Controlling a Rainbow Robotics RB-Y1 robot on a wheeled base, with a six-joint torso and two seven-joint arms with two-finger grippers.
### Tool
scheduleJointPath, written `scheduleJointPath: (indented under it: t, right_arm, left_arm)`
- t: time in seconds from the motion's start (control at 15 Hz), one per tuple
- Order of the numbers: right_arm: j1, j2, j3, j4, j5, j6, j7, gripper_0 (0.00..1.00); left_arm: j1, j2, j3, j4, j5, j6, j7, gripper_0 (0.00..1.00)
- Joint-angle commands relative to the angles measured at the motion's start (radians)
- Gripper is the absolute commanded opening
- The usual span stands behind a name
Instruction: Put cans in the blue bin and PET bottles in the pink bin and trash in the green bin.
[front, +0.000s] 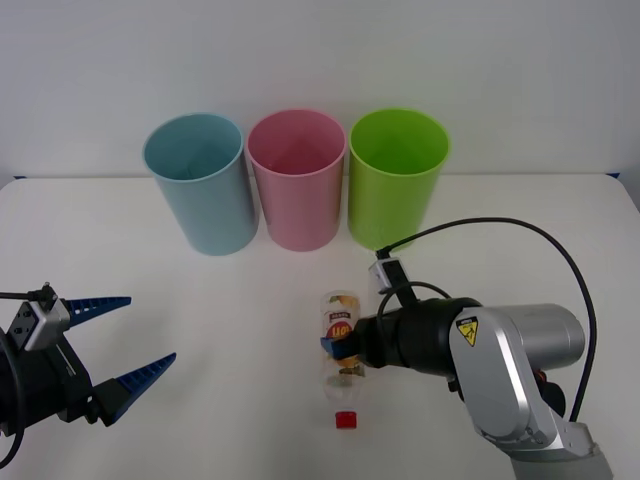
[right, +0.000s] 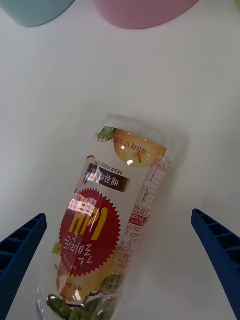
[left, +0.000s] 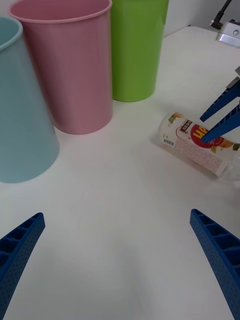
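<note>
The PET bottle (front: 339, 328) lies on its side on the white table, clear with a red-and-yellow label, its red cap (front: 346, 419) towards the front edge. My right gripper (right: 119, 215) is open just over it, one blue finger on each side with a gap to the bottle (right: 110, 220). My left gripper (front: 150, 328) hangs open over the near left of the table, holding nothing. At the back stand the blue bin (front: 200, 185), the pink bin (front: 297, 180) and the green bin (front: 395, 180), upright in a row. I see no cans or trash.
The left wrist view shows the right arm's fingers (left: 220, 112) above the bottle (left: 192, 142), in front of the pink bin (left: 75, 65) and green bin (left: 137, 45). Bare table (front: 230, 330) lies between my two grippers. A black cable (front: 540, 235) loops over the right arm.
</note>
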Motion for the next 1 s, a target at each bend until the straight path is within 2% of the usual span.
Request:
scheduleJointPath:
  t: [0.07,0.33,1.0]
  right_arm:
    - [-0.011,0.013,0.011,0.059,0.001,0.041,0.0,1.0]
    - [-0.029,0.02,0.023,0.121,0.001,0.08,0.0,1.0]
    - [-0.029,0.018,0.042,0.166,0.001,0.126,0.005,1.0]
  left_arm:
    - [0.0,0.0,0.0,0.0,0.0,0.0,0.0,1.0]
    - [0.0,0.0,0.0,0.0,0.0,0.0,0.0,1.0]
    - [0.0,0.0,0.0,0.0,0.0,0.0,0.0,1.0]
